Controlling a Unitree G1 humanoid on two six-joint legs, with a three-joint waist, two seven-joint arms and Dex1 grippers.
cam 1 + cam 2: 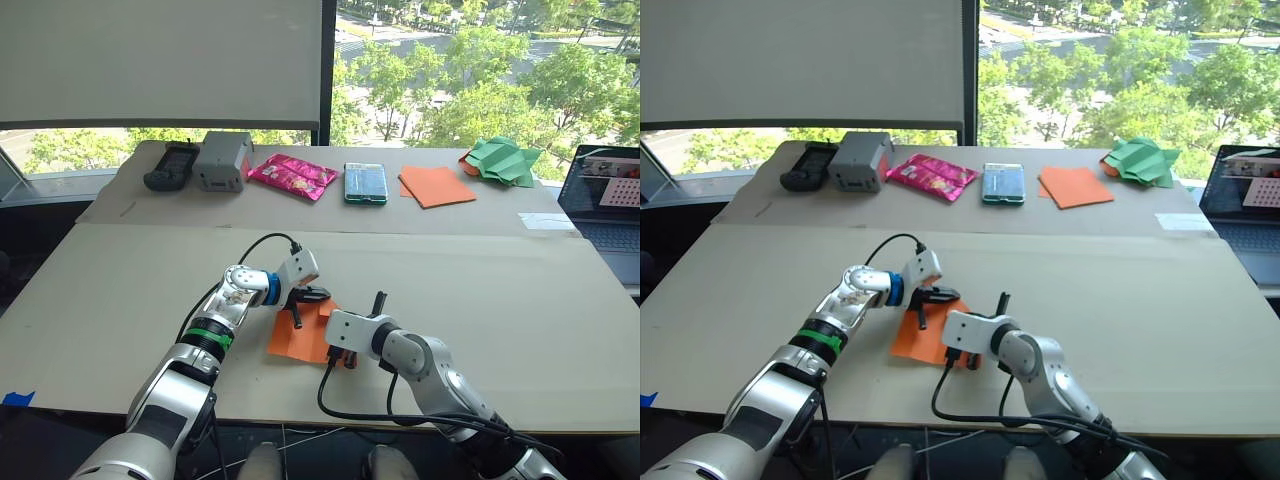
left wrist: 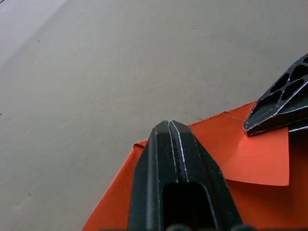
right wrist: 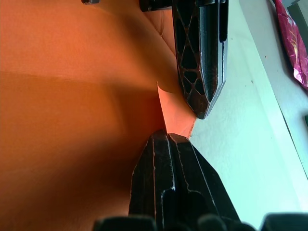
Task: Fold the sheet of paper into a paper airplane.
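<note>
The sheet of paper [image 1: 297, 340] is bright orange and lies flat near the table's front edge, between my two arms. One small corner flap [image 3: 169, 109] stands up from it. My right gripper [image 3: 168, 136] is shut, and that flap comes out from its tips. My left gripper [image 2: 169, 124] is shut too, with its tip resting on the sheet by its far edge. The two grippers' tips sit very close together at that corner. In the left wrist view, a black finger of the right gripper [image 2: 284, 101] lies over a lighter folded flap [image 2: 255, 161].
Along the far side of the table [image 1: 500, 300] lie a black device [image 1: 172, 166], a grey box [image 1: 222, 160], a pink packet [image 1: 292, 176], a green-blue packet [image 1: 365, 182], a smooth orange square [image 1: 437, 186] and green crumpled paper [image 1: 505, 160]. A laptop [image 1: 610, 205] sits at the right edge.
</note>
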